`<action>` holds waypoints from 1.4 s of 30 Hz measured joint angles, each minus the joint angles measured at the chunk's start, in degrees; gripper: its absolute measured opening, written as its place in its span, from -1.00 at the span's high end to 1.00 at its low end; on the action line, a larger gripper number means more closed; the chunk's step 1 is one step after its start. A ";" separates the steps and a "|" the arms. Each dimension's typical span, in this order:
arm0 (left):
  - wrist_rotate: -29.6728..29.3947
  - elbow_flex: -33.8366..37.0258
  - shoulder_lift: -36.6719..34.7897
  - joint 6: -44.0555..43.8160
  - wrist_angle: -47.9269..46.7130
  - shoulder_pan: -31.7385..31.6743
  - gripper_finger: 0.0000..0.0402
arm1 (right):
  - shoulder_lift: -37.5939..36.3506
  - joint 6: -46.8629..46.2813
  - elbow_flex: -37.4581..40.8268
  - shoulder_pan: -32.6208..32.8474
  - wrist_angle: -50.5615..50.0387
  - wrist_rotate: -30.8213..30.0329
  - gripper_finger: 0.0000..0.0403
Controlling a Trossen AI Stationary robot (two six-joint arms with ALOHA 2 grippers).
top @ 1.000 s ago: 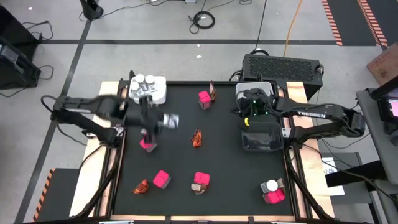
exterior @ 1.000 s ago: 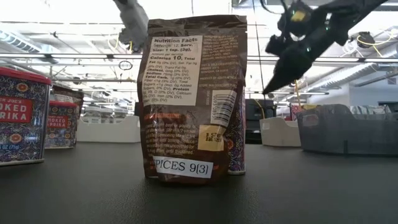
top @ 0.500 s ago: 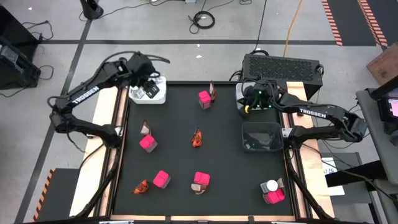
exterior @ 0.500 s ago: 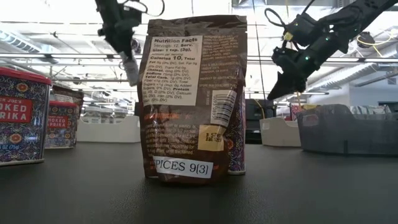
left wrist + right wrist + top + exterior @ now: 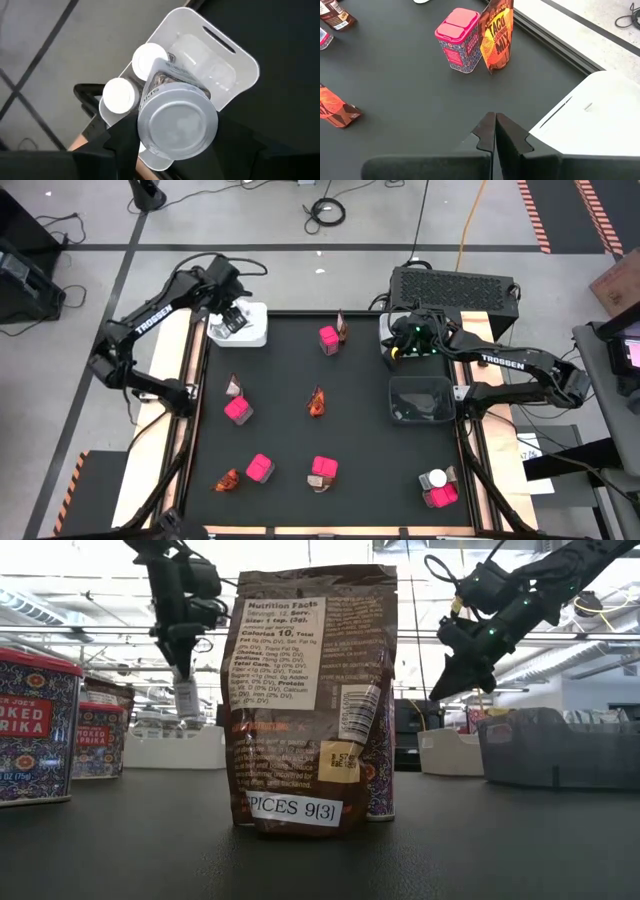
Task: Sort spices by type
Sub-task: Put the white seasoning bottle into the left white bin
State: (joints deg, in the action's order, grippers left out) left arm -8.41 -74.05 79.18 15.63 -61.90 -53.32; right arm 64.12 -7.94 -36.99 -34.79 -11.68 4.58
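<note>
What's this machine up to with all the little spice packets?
It is sorting spices by kind. The left claw holds a white-capped jar above the white bin at the table's far left corner, where other jars already sit. The right claw waits shut near another white bin. Pink boxes and sachets still lie scattered.

White bin (image 5: 252, 332), dark bin (image 5: 418, 401), black table (image 5: 370, 450)
</note>
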 joint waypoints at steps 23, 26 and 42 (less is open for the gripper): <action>3.02 -0.67 -6.11 7.25 -1.59 1.21 -0.04 | 0.04 0.04 0.00 0.00 0.11 -0.02 0.96; 2.94 -0.67 -5.97 7.23 -2.79 1.24 -0.04 | 0.04 0.04 0.00 0.00 0.11 -0.02 0.96; 4.57 -0.69 -6.08 7.66 -5.91 1.49 -0.04 | 0.04 0.04 0.00 0.00 0.11 -0.02 0.96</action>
State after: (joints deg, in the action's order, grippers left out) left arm -3.84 -74.74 73.10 23.29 -67.81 -51.83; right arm 64.16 -7.90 -36.99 -34.79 -11.57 4.56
